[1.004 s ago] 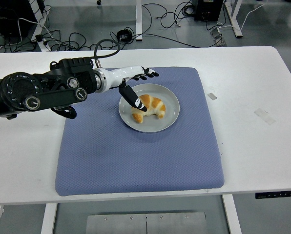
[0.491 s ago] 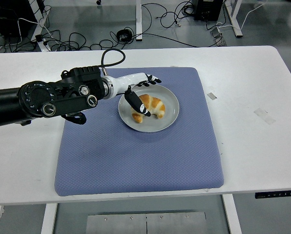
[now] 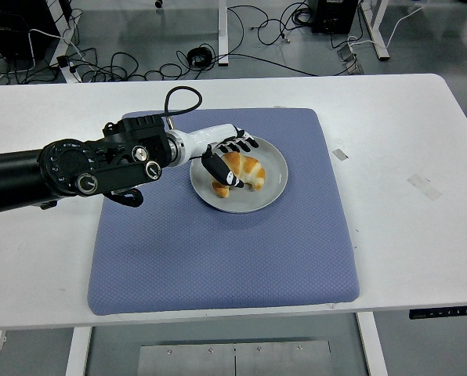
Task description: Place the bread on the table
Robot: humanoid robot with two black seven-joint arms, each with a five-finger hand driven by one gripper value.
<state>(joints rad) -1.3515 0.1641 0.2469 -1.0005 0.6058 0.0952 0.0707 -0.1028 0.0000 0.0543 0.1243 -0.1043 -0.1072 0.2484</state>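
Bread [image 3: 243,171] sits on the plate [image 3: 273,160], mid-mat [image 3: 218,251]; left hand [image 3: 227,157] over its left end, fingers [image 3: 246,143] and thumb straddling it, not clearly pinching; looks light, soft, flaky; grip gently across the thick middle.

Bright, even light from overhead fills the view, with no dim corners. The white table [image 3: 406,235] is close to overexposed and shows little surface detail. Shadows are soft and short: a faint one lies under the left arm [image 3: 77,168] on the blue mat [image 3: 218,258], and a thin one rims the plate [image 3: 274,184]. The arm's black housing carries small glossy highlights. Focus is sharp across the table; the cables [image 3: 124,66] on the floor behind are slightly softer. The table's far edge bows a little, a mild wide-angle distortion.
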